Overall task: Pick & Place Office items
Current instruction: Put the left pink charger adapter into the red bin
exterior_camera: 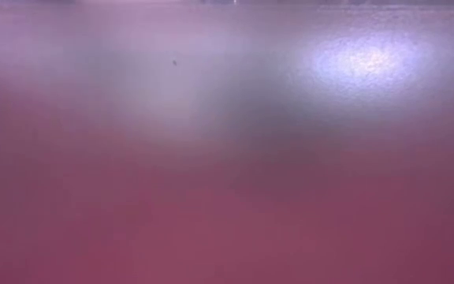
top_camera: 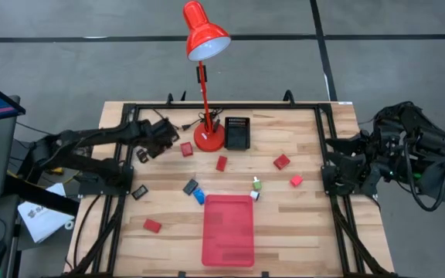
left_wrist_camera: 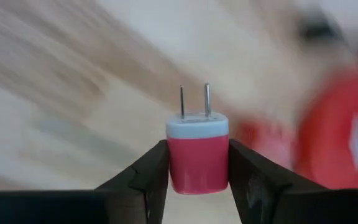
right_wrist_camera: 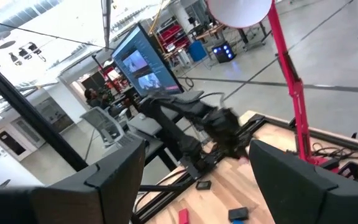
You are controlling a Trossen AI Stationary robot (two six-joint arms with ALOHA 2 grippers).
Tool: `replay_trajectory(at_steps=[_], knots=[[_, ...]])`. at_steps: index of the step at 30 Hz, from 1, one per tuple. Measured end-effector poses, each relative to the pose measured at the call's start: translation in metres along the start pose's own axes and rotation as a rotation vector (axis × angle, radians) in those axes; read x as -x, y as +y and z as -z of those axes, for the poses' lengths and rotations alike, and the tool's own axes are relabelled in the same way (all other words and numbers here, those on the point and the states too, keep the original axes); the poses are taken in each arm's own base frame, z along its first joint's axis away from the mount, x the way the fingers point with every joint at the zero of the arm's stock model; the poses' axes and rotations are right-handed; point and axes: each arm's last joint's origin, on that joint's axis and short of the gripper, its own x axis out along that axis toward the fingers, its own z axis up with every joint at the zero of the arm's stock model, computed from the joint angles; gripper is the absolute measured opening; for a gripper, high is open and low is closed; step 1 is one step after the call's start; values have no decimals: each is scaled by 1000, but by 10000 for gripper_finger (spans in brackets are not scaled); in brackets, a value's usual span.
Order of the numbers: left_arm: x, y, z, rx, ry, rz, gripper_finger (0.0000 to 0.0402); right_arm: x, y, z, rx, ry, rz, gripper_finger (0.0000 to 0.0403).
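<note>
The left gripper (left_wrist_camera: 197,186) is clamped on a small red plug adapter (left_wrist_camera: 197,155) with a pale blue top and two metal prongs pointing away from the wrist; one dark finger (left_wrist_camera: 148,180) presses each flat side. Seen from above, that left gripper (top_camera: 163,139) hangs over the far left part of the wooden table (top_camera: 307,224), just left of the red desk lamp (top_camera: 205,38) and its round base (top_camera: 209,137).

The other office items lie scattered around that lamp base. A red block (top_camera: 187,149) sits just beside it on the left, another red block (top_camera: 222,163) just in front of it, and a black mesh basket (top_camera: 237,133) stands touching its right side. Farther right of the base are two more red blocks (top_camera: 282,161) and (top_camera: 296,181). In front of the base lie a black piece (top_camera: 190,186) and a blue piece (top_camera: 198,196) close together, and a white-green piece (top_camera: 256,184) near the far edge of the flat red tray (top_camera: 228,230). A dark piece (top_camera: 140,191) and a red block (top_camera: 152,225) lie well to the front left.

The right gripper (right_wrist_camera: 197,180) waits folded back at the table's right edge, well away from the lamp, its two fingers spread wide and holding nothing. The low camera gives only a pink blur.
</note>
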Motion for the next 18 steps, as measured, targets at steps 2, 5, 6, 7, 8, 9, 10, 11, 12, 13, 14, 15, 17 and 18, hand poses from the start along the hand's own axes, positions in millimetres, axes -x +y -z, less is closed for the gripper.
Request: replay_trajectory(at_steps=[2, 5, 6, 7, 8, 9, 10, 11, 12, 13, 14, 15, 17, 18], knots=[[12, 1, 19, -119, 67, 73, 143, 0, -2, -3, 6, -3, 1, 282], [28, 6, 52, -274, 165, 189, 140, 1, -5, -7, 15, -14, 7, 282], [33, 7, 64, -329, 194, 236, 139, 1, -6, -8, 18, -24, 13, 282], [37, 7, 75, -386, 223, 294, 138, 1, -7, -8, 21, -32, 18, 282], [42, 7, 86, -449, 246, 355, 137, 1, -7, -9, 26, -39, 23, 282], [46, 5, 98, -516, 267, 428, 137, 1, -8, -9, 32, -45, 28, 282], [49, 3, 109, -579, 291, 507, 137, 1, -8, -10, 36, -48, 29, 282], [51, 1, 120, -630, 311, 574, 137, 1, -8, -10, 37, -48, 29, 282], [52, -2, 130, -665, 331, 636, 137, 1, -9, -11, 34, -48, 29, 282], [52, -4, 138, -693, 344, 683, 137, 1, -9, -11, 32, -48, 29, 282], [50, -7, 146, -717, 352, 721, 137, 1, -9, -11, 31, -48, 29, 282], [48, -10, 152, -741, 350, 739, 137, 1, -9, -11, 30, -48, 29, 282], [42, -17, 162, -810, 326, 730, 137, 1, -9, -11, 26, -49, 29, 282], [40, -22, 167, -846, 314, 731, 137, 1, -8, -11, 24, -49, 29, 282]])
